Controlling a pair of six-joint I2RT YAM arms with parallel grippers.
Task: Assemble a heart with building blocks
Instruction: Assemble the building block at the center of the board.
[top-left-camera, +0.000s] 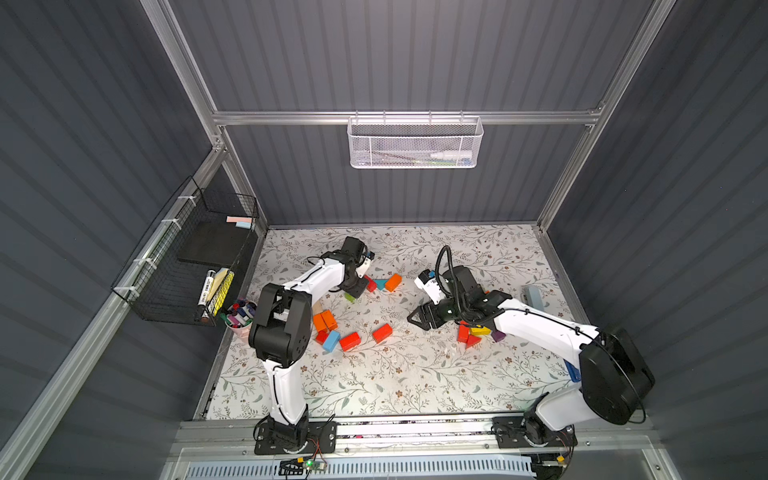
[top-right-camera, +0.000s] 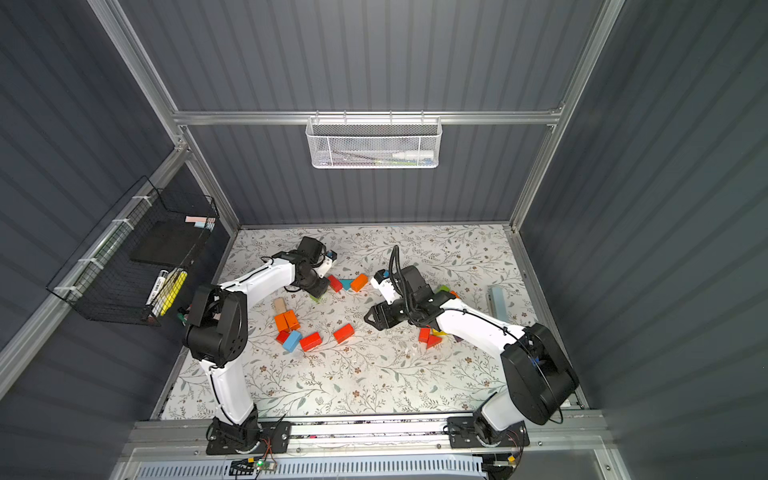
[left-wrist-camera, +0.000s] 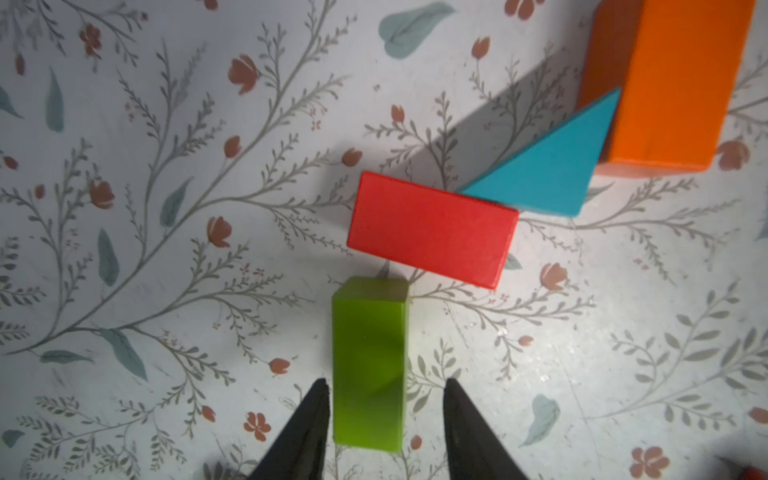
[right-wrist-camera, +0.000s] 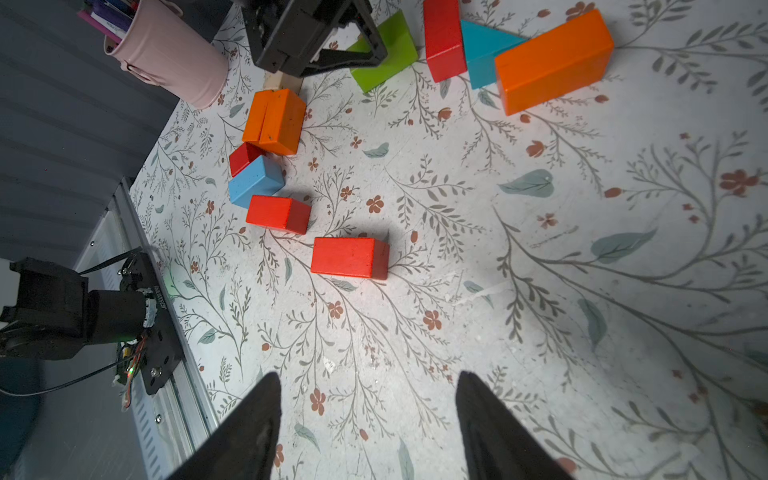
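Left hand (left-wrist-camera: 386, 380): stood parted astride green block (left-wrist-camera: 370, 353), a gap on one side.
Right hand (right-wrist-camera: 368, 376): gaped wide, empty, over tabletop (right-wrist-camera: 540, 291).

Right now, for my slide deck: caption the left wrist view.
Left gripper open astride a green brick, near a red brick, teal wedge and orange brick.

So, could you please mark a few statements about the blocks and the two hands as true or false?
1. The left hand straddles the green block. True.
2. The right hand is shut on a block. False: it is open and empty.
3. The teal wedge sits between a red block and an orange block. True.
4. The pink cup lies tipped over. False: it stands upright.
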